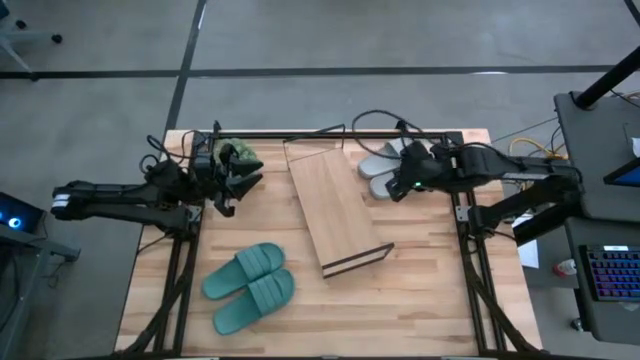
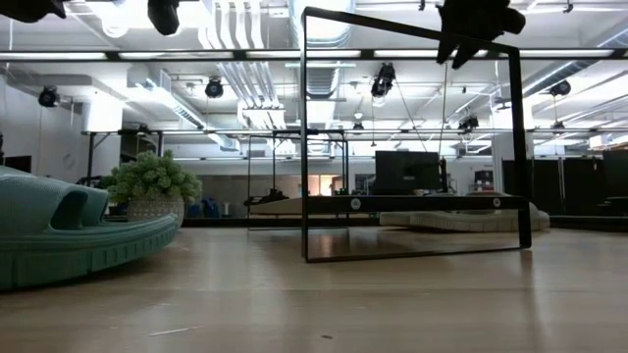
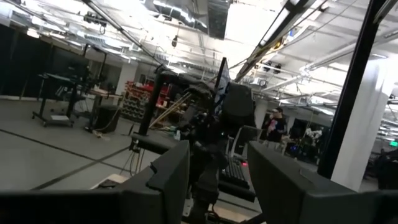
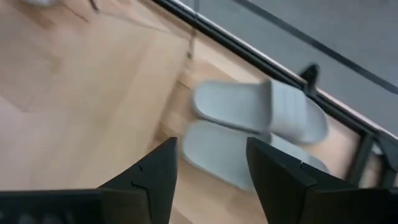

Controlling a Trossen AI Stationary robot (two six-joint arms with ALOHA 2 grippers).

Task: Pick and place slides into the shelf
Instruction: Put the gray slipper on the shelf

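The light grey slides point(image 1: 385, 165) lie side by side on the table at the far right, soles down; the right wrist view shows them point(image 4: 258, 109) past my fingers. My right gripper point(image 1: 397, 187) point(image 4: 211, 149) hangs open above them, tilted down, touching nothing. The teal slides point(image 1: 250, 288) lie near the front left, one showing large in the low view point(image 2: 59, 230). The shelf point(image 1: 335, 210), a light-wood board in a thin black wire frame point(image 2: 412, 147), stands slantwise mid-table. My left gripper point(image 1: 235, 185) point(image 3: 219, 158) waits open and raised at the far left.
A small fuzzy green plant point(image 1: 237, 155) point(image 2: 152, 181) in a pot sits at the far left, just beyond my left gripper. Black cables point(image 1: 375, 125) loop over the table's far edge near the grey slides. Bare tabletop point(image 1: 420, 290) lies at the front right.
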